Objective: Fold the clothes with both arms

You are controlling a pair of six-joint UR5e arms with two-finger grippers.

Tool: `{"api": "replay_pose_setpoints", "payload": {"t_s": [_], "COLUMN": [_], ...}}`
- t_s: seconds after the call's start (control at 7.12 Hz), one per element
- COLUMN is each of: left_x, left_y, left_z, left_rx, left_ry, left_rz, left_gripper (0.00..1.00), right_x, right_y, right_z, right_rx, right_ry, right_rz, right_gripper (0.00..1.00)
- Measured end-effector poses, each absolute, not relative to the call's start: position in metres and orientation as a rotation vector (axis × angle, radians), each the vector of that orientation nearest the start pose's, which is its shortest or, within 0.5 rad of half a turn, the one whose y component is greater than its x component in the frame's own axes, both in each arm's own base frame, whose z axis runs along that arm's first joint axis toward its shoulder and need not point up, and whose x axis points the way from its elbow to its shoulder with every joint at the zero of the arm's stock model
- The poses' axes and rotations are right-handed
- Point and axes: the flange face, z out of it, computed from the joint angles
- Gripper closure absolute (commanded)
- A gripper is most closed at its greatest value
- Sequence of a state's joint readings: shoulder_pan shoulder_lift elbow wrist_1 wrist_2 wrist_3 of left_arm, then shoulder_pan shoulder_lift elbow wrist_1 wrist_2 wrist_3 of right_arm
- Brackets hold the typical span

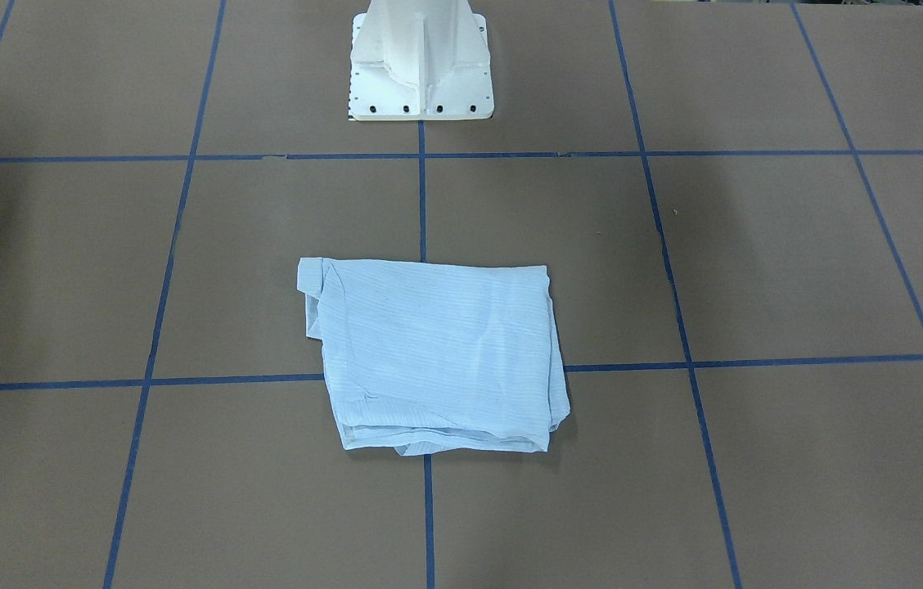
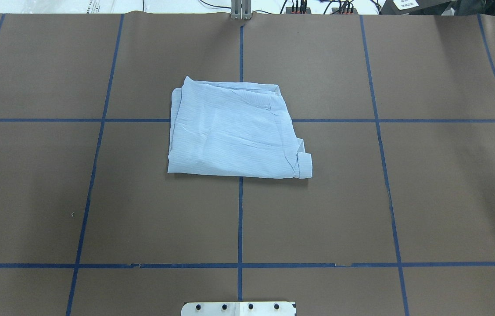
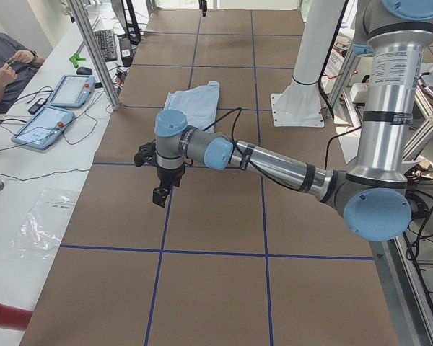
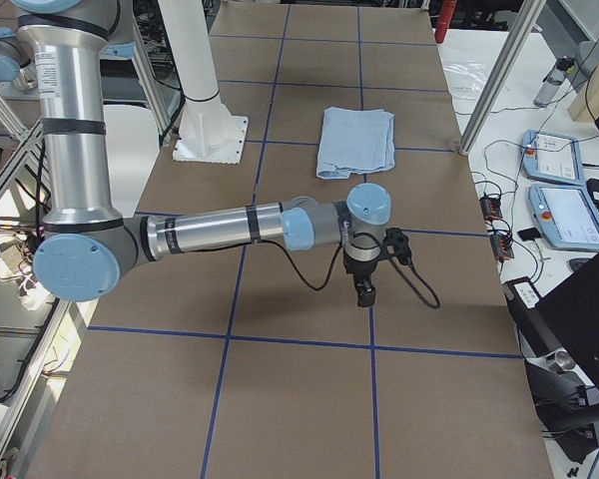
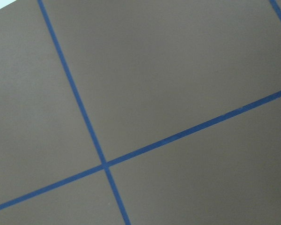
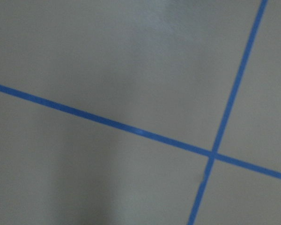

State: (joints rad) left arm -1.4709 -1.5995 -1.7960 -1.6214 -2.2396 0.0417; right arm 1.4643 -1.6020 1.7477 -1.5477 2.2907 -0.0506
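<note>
The clothes, one light blue striped shirt, lie folded into a flat rectangle at the table's centre, over a crossing of blue tape lines. Nothing touches the shirt. My left gripper hangs high over bare table towards the left end, well away from the shirt. My right gripper hangs high over bare table towards the right end. Both grippers show only in the side views, and both are open. Both wrist views hold almost only brown table and blue tape.
The white pedestal stands at the robot's edge of the table. A side table with teach pendants and a seated person runs along the far edge, behind aluminium posts. Brown table surface surrounds the shirt.
</note>
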Motion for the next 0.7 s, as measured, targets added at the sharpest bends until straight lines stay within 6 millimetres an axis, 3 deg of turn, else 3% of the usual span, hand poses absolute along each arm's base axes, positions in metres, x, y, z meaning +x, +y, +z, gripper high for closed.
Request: {"api": "replay_pose_setpoints", "payload": {"t_s": [0.28,0.42,0.7], "left_x": [-0.050,-0.054,-0.056], "left_y": [-0.485,-0.467,-0.451], "left_z": [0.575,0.593,0.608], "left_rx": [0.233,0.231,0.219], "left_ry": [0.714,0.721,0.727], "left_rz": [0.181,0.194,0.200], "left_gripper": [0.00,0.00,0.00], "right_x": [0.039,0.042,0.043], "right_y": [-0.445,-0.435,-0.426], "right_z": [0.590,0.589,0.594], "right_rx": [0.093,0.077,0.059], "right_ry": [-0.741,-0.741,-0.736], "right_rz": [-0.144,-0.131,-0.121], "right_gripper": [0.00,0.00,0.00]}}
